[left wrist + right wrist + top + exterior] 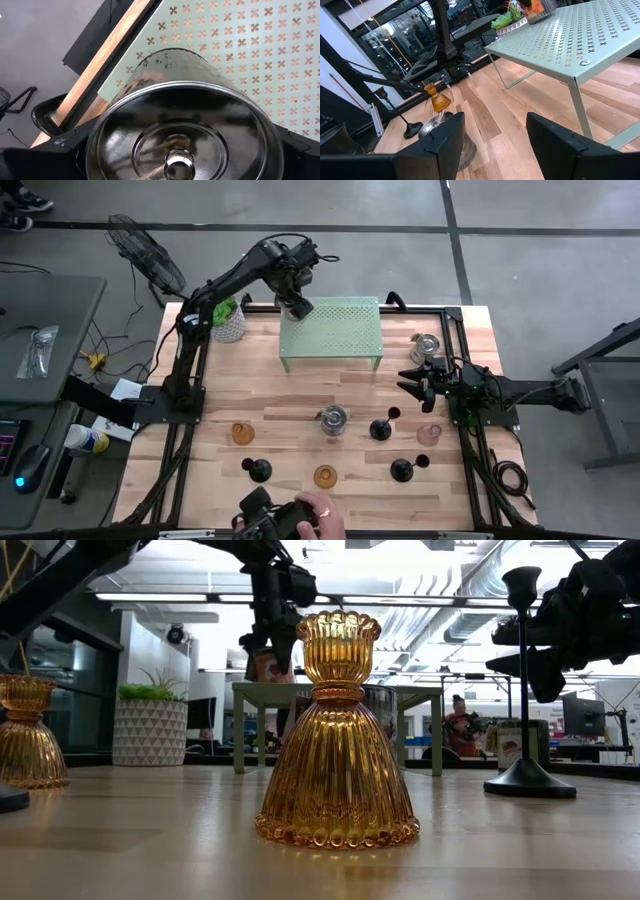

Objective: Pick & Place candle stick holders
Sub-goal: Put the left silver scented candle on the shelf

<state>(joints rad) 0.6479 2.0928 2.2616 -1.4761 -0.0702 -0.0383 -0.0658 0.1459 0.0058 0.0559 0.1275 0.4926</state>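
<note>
Six holders are showing in the high view, and the green shelf (331,332) at the table's (300,395) far edge is serving as the landmark. One silver cup (185,125) is sitting clamped between the left gripper's (297,306) jaws, held over the shelf's left corner; the left wrist view is looking straight onto its shiny round bottom with the perforated shelf top behind it. Nothing else is standing on the shelf top as far as the high view shows. A second silver cup (427,347) is standing to the right of the shelf, near the table's right rail. The right gripper (416,379) is hovering just in front of that cup, its jaws apart and holding nothing. A third silver cup (334,419) is sitting in front of the shelf, near the table's middle. Just right of it a black holder (381,427) is standing, with the pink holder (430,433) beyond that. One amber holder (242,433) is standing in front of the shelf's left side, and another amber holder (325,476) is standing nearer the front edge, between two more black holders (256,469) (403,469). Left of the shelf a white pot (229,321) is holding a green plant. At the front edge a person's hand (318,512) is resting on a dark device.
</note>
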